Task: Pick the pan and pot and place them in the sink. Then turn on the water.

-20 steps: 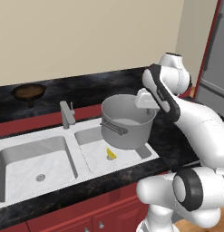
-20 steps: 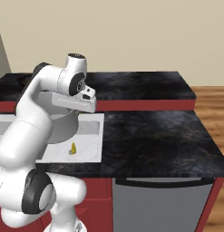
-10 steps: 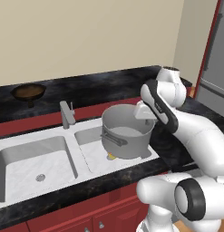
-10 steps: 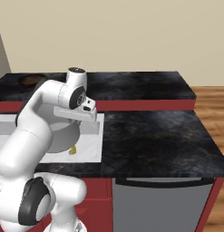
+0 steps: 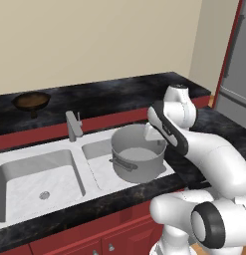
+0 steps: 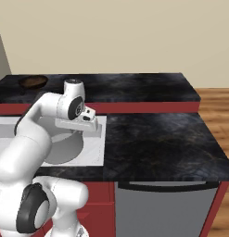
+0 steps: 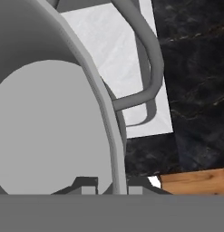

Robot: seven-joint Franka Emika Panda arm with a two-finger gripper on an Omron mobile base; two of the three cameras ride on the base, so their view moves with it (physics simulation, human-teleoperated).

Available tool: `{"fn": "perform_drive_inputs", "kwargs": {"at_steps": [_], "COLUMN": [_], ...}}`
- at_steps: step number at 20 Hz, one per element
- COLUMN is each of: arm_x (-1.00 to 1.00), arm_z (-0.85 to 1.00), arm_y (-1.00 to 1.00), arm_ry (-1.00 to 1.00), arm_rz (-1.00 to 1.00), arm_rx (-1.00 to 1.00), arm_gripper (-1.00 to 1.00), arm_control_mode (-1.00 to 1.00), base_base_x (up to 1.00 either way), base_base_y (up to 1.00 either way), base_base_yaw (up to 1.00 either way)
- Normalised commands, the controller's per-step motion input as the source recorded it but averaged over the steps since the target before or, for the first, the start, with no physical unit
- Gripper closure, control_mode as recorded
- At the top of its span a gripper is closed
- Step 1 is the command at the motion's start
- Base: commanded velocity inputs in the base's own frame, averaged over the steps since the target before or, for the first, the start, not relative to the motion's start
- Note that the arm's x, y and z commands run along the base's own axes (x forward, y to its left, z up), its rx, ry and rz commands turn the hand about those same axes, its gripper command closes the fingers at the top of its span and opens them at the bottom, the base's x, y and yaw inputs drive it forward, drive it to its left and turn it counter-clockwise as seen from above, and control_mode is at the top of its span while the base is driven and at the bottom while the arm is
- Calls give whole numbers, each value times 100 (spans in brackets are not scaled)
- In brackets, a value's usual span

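Grey pot (image 5: 137, 158) above sink (image 5: 25, 179), hand view: end effector (image 7: 112, 186) pinching rim

pot (image 5: 137, 157) lowered toward right sink (image 5: 97, 164) basin, arm dropped w/ it

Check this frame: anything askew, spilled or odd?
Nothing spilled or damaged. The gripper is shut on the pot rim, one finger inside the wall and one outside, and the pot hangs level above the right basin of the sink. The pan is on the far left counter, not yet in the sink.
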Motion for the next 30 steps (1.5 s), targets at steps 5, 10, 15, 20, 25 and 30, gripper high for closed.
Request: {"fn": "perform_drive_inputs", "kwargs": {"at_steps": [5,10,15,20,25,30], "arm_x": [0,5,41,64,68,45], "arm_z": [-10,-27,-42,-28,-17,-9], "arm_y": [5,5,12,10,12,9], "arm_ry": [1,-1,-3,0,0,0], "arm_rz": [-6,-1,-2,-5,-8,-6], "arm_rx": [-4,0,0,0,0,0], "arm_gripper": [100,100,100,100,100,100], "arm_control_mode": [-100,-100,-100,-100,-100,-100], "base_base_x": [0,0,0,0,0,0], "base_base_y": [0,0,0,0,0,0], "base_base_yaw": [0,0,0,0,0,0]}}
